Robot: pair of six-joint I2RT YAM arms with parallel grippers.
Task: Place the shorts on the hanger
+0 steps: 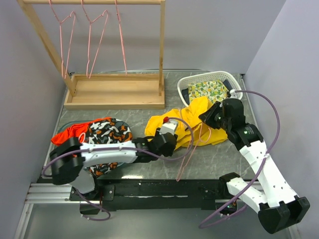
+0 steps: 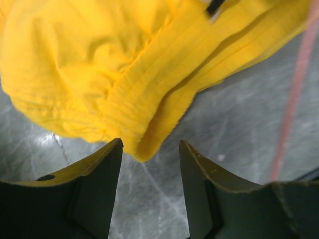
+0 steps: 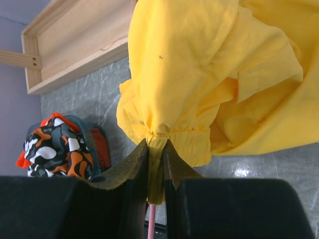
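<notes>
The yellow shorts (image 1: 192, 119) lie bunched on the table's middle, partly lifted at the right. My right gripper (image 1: 210, 117) is shut on their gathered waistband (image 3: 164, 137), and fabric fills the gap between its jaws (image 3: 155, 143). A pink hanger (image 1: 191, 145) is held up at my right gripper, in front of the shorts; its wire (image 3: 151, 225) shows just below the pinched cloth. My left gripper (image 1: 168, 138) is open at the shorts' left edge. A folded hem of the shorts (image 2: 149, 109) reaches down between its fingertips (image 2: 150, 144) without being clamped. The hanger's wire (image 2: 294, 94) runs along the right of that view.
A wooden rack (image 1: 114, 92) with several pink hangers (image 1: 94, 40) stands at the back left. A black-orange-white patterned garment (image 1: 104, 134) lies at the left under my left arm. A white basket (image 1: 187, 82) holding a lemon-print cloth (image 1: 209, 90) sits at the back right.
</notes>
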